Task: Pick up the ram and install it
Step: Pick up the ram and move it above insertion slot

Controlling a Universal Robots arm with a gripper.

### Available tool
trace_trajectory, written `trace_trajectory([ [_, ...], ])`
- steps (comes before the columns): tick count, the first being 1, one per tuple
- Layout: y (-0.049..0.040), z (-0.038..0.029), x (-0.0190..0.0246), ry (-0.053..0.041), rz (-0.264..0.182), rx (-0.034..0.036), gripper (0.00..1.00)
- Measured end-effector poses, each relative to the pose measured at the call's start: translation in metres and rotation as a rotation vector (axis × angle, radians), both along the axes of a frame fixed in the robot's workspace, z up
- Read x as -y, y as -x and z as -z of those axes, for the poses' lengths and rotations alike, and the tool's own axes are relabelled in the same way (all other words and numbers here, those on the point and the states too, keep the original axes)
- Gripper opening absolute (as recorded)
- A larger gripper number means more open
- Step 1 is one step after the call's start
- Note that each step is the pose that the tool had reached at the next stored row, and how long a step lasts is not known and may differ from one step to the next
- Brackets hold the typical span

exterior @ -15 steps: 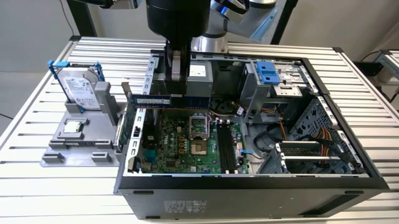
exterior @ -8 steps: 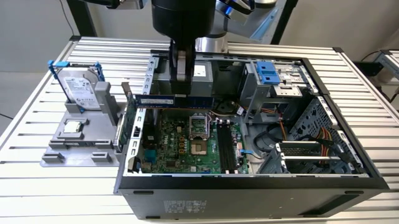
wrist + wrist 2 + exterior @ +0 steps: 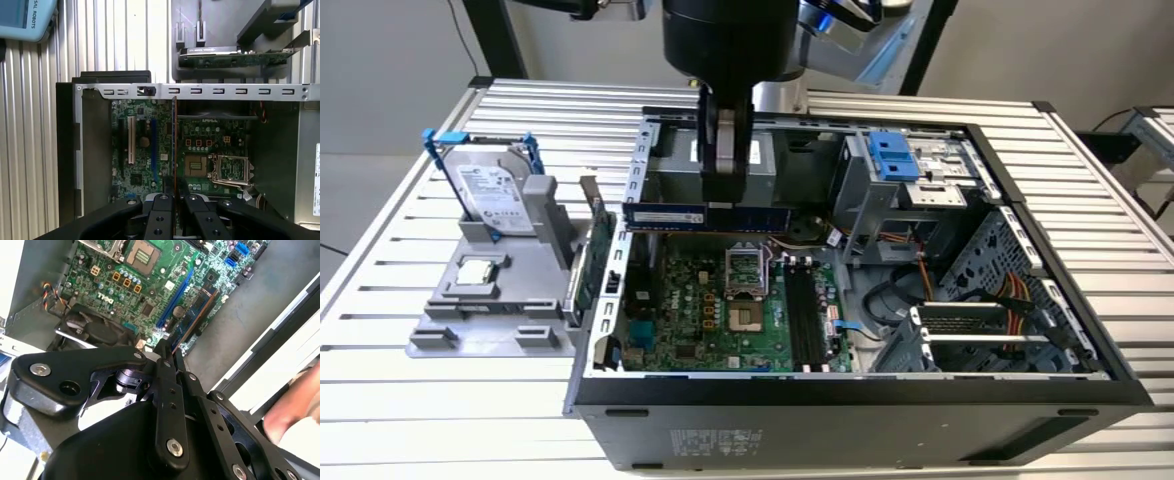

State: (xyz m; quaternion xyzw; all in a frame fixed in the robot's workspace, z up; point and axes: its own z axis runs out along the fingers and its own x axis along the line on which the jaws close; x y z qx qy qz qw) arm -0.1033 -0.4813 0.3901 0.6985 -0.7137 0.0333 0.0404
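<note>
Hand (image 3: 174, 194) fingers are clenched on the ram (image 3: 174, 135), which is gripped by its upper edge so that the contact edge is left free and turned down toward the motherboard (image 3: 200, 145). In the exterior view the ram (image 3: 674, 215) is carried level, clear above the board and near the back of the open computer case (image 3: 854, 400); it is not yet seated. The long black memory slots (image 3: 801, 320) are judged to lie apart from it, toward the exterior view's right, and crosswise to it. Beyond the case wall, a green card (image 3: 600, 250) and a hard drive (image 3: 494, 195) are kept upright in a grey holder (image 3: 487, 310) on the tabletop (image 3: 400, 400), probably so each can be gripped from above.
</note>
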Motion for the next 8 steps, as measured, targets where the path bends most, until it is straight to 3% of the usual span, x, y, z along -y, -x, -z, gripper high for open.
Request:
trace_trajectory([
  [8,-0.0081,0.0,0.0,0.0,0.0,0.0,0.0],
])
